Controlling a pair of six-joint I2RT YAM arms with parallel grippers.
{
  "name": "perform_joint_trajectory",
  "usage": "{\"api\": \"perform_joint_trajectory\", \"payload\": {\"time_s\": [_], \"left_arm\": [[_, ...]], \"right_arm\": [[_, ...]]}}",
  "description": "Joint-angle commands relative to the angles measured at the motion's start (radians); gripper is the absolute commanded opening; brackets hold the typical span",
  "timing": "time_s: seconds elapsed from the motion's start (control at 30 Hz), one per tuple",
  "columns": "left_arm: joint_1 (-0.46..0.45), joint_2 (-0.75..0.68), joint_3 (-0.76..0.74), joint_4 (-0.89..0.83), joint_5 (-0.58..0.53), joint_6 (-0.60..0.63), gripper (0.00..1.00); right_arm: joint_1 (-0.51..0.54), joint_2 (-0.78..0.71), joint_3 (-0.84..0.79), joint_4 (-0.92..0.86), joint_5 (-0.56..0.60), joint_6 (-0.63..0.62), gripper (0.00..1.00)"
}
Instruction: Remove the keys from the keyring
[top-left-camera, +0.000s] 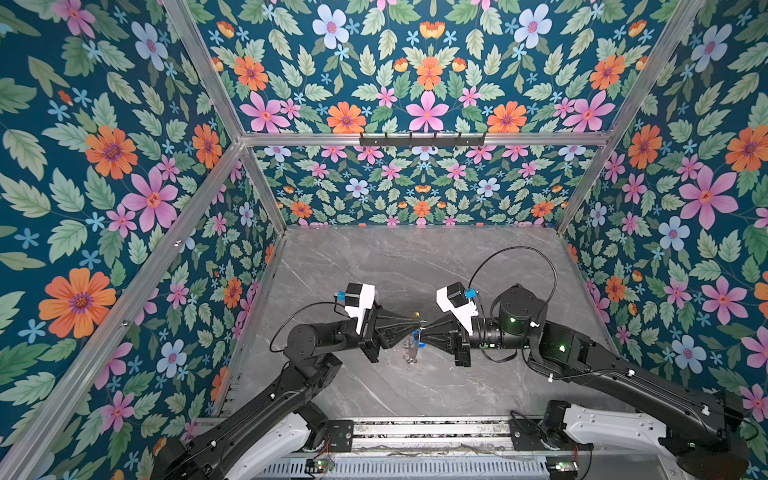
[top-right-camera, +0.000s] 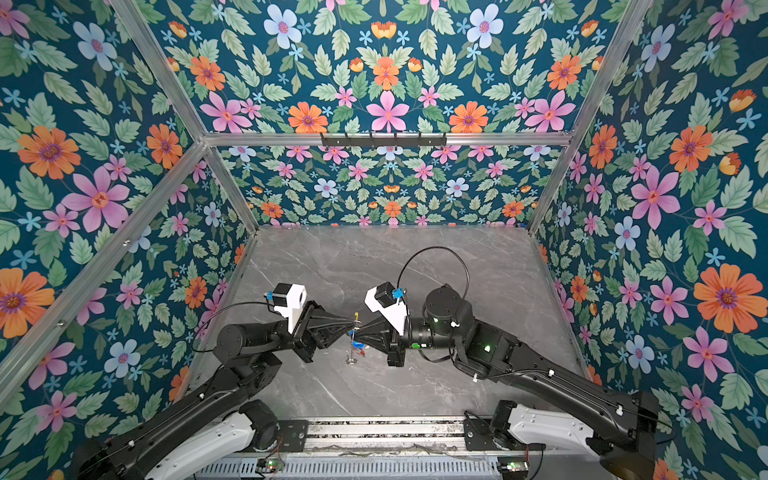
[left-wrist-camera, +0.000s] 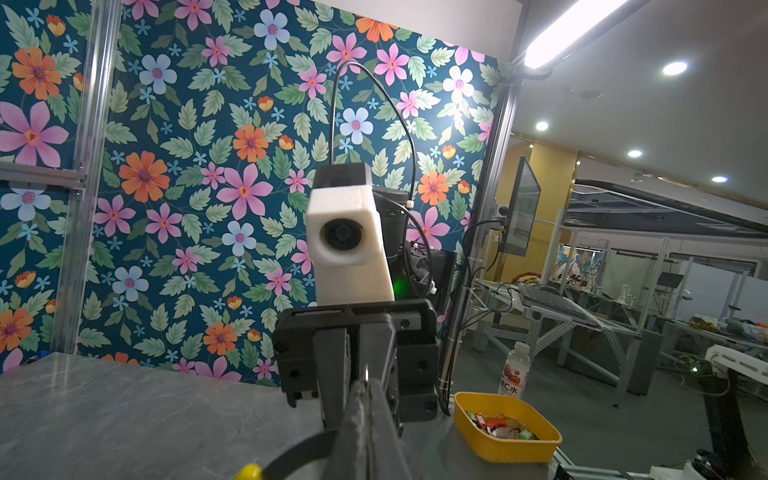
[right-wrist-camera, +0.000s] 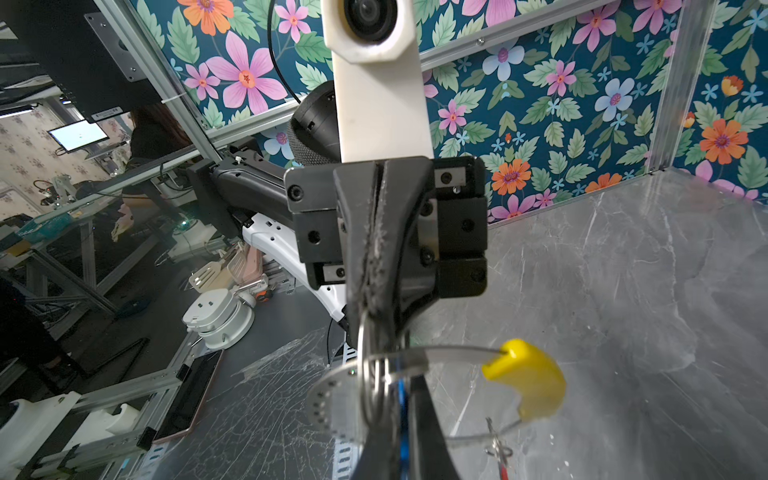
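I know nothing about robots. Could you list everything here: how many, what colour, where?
grey marbled table: one, grey, booth floor.
large thin keyring with yellow arc segment: one, grey and yellow, in the air over the table's middle.
small silvery split rings: at least two, silver, on the keyring.
blue-tagged key, oblong plastic tag: one, blue, at the keyring.
red-tagged key, oblong plastic tag: one, red, hanging low from the keyring.
black hook rail: one, black, back wall.
yellow plastic tray: one, yellow, beside the table.
clear plastic bottle, red label: one, by the tray.
left gripper: one, black, shut on a split ring.
right gripper: one, black, shut on the blue-tagged key.
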Motion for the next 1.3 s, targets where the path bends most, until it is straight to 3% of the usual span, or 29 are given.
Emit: {"api": "perform_joint_trajectory", "payload": {"time_s": [0.0,0.07,0.17,0.3,0.53,0.7,0.87,1.07,1.27], "left_arm": [[-0.001,-0.017,0.023,-0.023,0.005,0.038,0.0],[0.0,-0.024,0.039,-0.07,0.008,0.065,0.0],[0.0,-0.027,0.059,-0.12,0.011,0.091,0.0],[0.0,-0.028,0.066,-0.146,0.01,0.105,0.0],[0.0,-0.036,0.055,-0.171,-0.018,0.133,0.0],[-0.001,-0.039,0.045,-0.171,-0.038,0.142,0.0],[0.0,-0.048,0.036,-0.179,-0.064,0.151,0.0],[0.0,-0.057,0.034,-0.187,-0.072,0.159,0.0],[-0.001,-0.058,0.03,-0.188,-0.074,0.161,0.0]], "right_arm": [[0.001,-0.022,-0.016,0.005,0.022,0.018,0.0],[0.001,-0.042,-0.028,-0.004,0.037,0.026,0.04],[0.002,-0.061,-0.026,-0.022,0.022,0.034,0.21],[0.001,-0.093,-0.024,-0.04,0.023,0.036,0.35],[0.002,-0.172,-0.063,0.042,0.109,0.065,0.43],[0.001,-0.163,-0.06,0.109,0.148,0.101,0.43],[-0.004,-0.106,-0.017,0.124,0.074,0.106,0.43],[-0.01,-0.085,-0.015,0.141,0.074,0.117,0.24],[-0.016,-0.074,-0.018,0.153,0.066,0.131,0.21]]}}
